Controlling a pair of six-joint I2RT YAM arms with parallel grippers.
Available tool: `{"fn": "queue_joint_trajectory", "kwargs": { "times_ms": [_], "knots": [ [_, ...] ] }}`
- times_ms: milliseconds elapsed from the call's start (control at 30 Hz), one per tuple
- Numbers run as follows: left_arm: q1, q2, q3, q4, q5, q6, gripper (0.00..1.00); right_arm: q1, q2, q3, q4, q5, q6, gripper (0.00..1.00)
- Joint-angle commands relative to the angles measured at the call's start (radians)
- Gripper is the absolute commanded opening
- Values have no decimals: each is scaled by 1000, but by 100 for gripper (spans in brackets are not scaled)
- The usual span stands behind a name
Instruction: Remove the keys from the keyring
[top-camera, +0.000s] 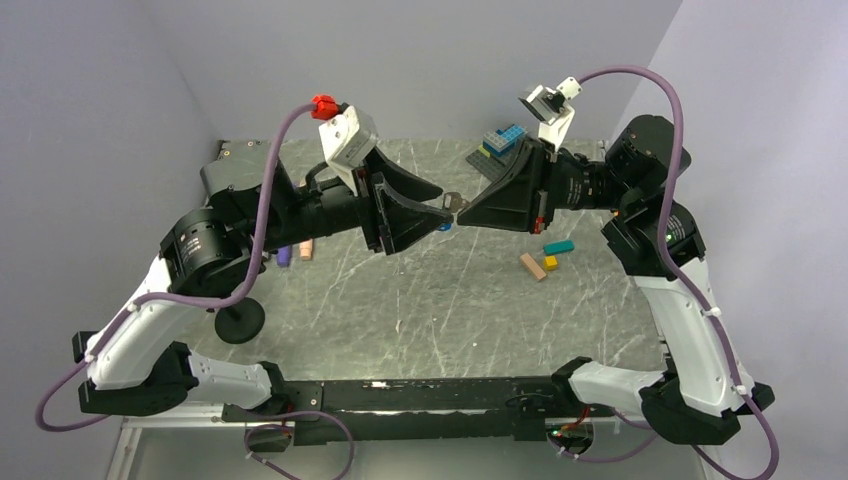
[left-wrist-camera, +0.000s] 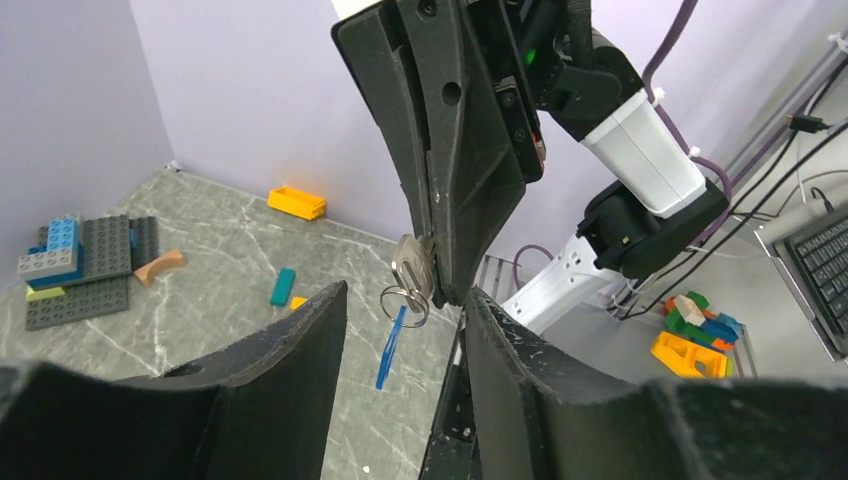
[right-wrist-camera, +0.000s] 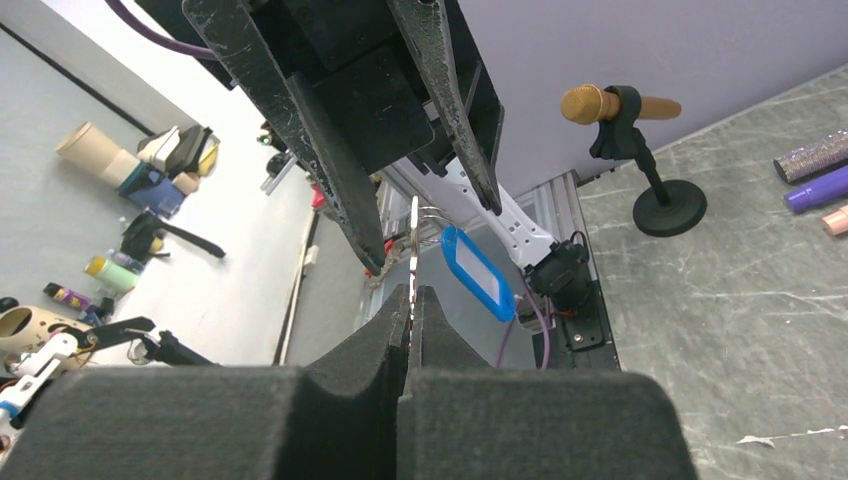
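My right gripper (right-wrist-camera: 412, 296) is clamped tight on the silver key (left-wrist-camera: 412, 262) and holds it in the air above the middle of the table. Only the key's head pokes out past the pads. The keyring (left-wrist-camera: 403, 300) hangs from that head, and the blue tag (right-wrist-camera: 478, 272) with its pale window dangles free from the ring. My left gripper (top-camera: 446, 209) meets the right one tip to tip. Its jaws are spread wide, with the ring between the fingertips. I cannot tell whether either finger touches the ring.

Below us the tabletop (top-camera: 420, 300) is grey, stone-patterned and veined with pale lines. Plain lilac walls (top-camera: 420, 60) close it in at the back and on both sides.

Reading the overhead view as a clock:
- **1 o'clock:** a grey baseplate (top-camera: 497, 148) stacked with bricks.
- **3 o'clock:** a teal brick (top-camera: 558, 246) near a tan brick (top-camera: 532, 266).
- **9 o'clock:** a few markers (top-camera: 284, 256).
- **8 o'clock:** a microphone on a round black stand (top-camera: 240, 320).
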Motion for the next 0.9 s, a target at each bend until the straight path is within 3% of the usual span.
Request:
{"fn": "queue_joint_trajectory", "kwargs": {
  "times_ms": [0,133,233,433,867],
  "knots": [
    [12,-1,25,62,111,-7,56,1,-26,11,50,-20,13,0],
    [16,-64,-61,119,169,53,65,1,-34,-21,127,-51,60,0],
    [17,-109,-98,127,145,104,65,2,-44,-72,247,-86,149,0],
    [19,-102,-75,117,149,185,60,1,-42,-114,389,-142,241,0],
    [18,-14,24,91,131,223,51,1,-27,-83,390,-157,243,0]
  ]
}}
